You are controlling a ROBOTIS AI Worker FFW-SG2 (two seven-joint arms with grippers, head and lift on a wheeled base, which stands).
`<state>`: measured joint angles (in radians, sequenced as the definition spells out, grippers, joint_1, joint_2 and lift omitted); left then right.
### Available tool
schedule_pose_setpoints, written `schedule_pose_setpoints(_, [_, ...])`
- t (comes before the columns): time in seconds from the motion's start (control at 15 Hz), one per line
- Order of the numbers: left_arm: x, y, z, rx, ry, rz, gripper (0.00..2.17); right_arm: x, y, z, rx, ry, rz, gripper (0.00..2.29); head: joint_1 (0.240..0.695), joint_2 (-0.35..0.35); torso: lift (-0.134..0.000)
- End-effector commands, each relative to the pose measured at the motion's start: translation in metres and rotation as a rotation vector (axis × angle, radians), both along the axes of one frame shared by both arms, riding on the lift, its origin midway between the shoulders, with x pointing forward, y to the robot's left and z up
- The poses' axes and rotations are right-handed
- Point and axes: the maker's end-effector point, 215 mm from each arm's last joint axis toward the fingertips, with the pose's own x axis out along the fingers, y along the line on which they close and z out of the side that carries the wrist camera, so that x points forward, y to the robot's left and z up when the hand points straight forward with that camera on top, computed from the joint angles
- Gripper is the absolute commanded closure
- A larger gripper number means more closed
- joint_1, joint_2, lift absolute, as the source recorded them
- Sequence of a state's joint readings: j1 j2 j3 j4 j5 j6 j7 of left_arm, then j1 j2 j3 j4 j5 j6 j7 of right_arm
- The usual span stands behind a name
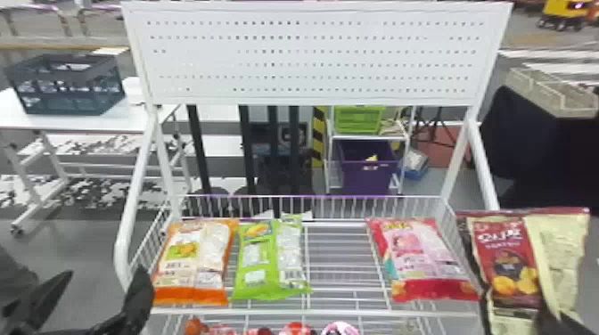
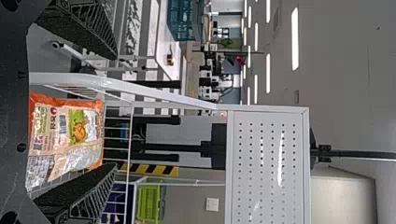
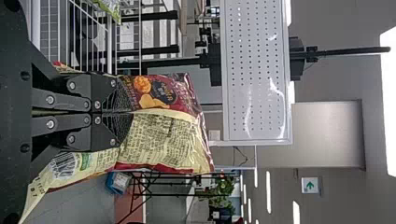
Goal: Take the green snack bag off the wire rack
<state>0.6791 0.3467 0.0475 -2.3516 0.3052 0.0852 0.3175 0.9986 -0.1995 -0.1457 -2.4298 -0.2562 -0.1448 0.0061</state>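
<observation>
Presently, right hand (image 3: pixel 130 112) pinches maroon chip bag (image 3: pixel 161 140); empty left hand (image 2: pixel 116 111), wide open, should bypass orange bag (image 1: pixel 189 263) for green snack bag (image 1: pixel 260 265).

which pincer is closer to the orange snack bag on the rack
Left. The left pincer is open, just left of the orange bag; the right pincer is across the rack, shut on a maroon bag.

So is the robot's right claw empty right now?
No, the right claw is shut on a maroon-and-cream snack bag, which sticks out beyond its fingertips.
</observation>
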Motion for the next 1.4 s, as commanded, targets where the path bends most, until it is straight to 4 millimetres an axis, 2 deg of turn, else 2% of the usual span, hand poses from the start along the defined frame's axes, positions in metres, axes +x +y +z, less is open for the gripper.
schedule_pose_setpoints(0.0, [0.000, 0.000, 0.000, 0.000, 0.000, 0.000, 0.07, 0.000, 0.000, 0.000, 0.000, 0.000, 0.000, 2.24, 0.499, 0.000, 0.000])
schedule_pose_setpoints(0.4, [0.000, -0.001, -0.001, -0.002, 0.001, 0.000, 0.07, 0.000, 0.000, 0.000, 0.000, 0.000, 0.000, 2.24, 0.499, 0.000, 0.000])
schedule_pose_setpoints(0.53, [0.001, -0.011, 0.000, -0.013, -0.001, -0.017, 0.07, 0.001, -0.001, -0.001, 0.000, 0.000, -0.001, 2.24, 0.499, 0.000, 0.000])
schedule_pose_setpoints(0.6, [0.006, -0.028, 0.000, -0.022, -0.007, -0.050, 0.07, 0.001, 0.000, -0.001, 0.000, 0.000, -0.002, 2.24, 0.499, 0.000, 0.000])
schedule_pose_setpoints(0.73, [0.023, -0.074, -0.016, -0.010, 0.018, -0.121, 0.07, 0.002, 0.002, -0.001, 0.001, -0.002, 0.001, 2.24, 0.499, 0.000, 0.000])
schedule_pose_setpoints(1.0, [0.074, -0.164, -0.063, 0.023, 0.099, -0.237, 0.07, 0.001, 0.002, -0.002, 0.001, 0.001, -0.001, 2.24, 0.499, 0.000, 0.000])
schedule_pose_setpoints(1.13, [0.102, -0.204, -0.096, 0.055, 0.151, -0.273, 0.07, 0.001, 0.001, -0.002, -0.001, 0.001, 0.000, 2.24, 0.499, 0.000, 0.000])
schedule_pose_setpoints(1.27, [0.128, -0.225, -0.121, 0.105, 0.199, -0.289, 0.07, 0.002, 0.001, -0.006, 0.000, 0.005, 0.000, 2.24, 0.499, 0.000, 0.000])
schedule_pose_setpoints(1.33, [0.137, -0.227, -0.131, 0.121, 0.220, -0.287, 0.07, 0.002, 0.002, -0.007, 0.001, 0.006, 0.000, 2.24, 0.499, 0.000, 0.000])
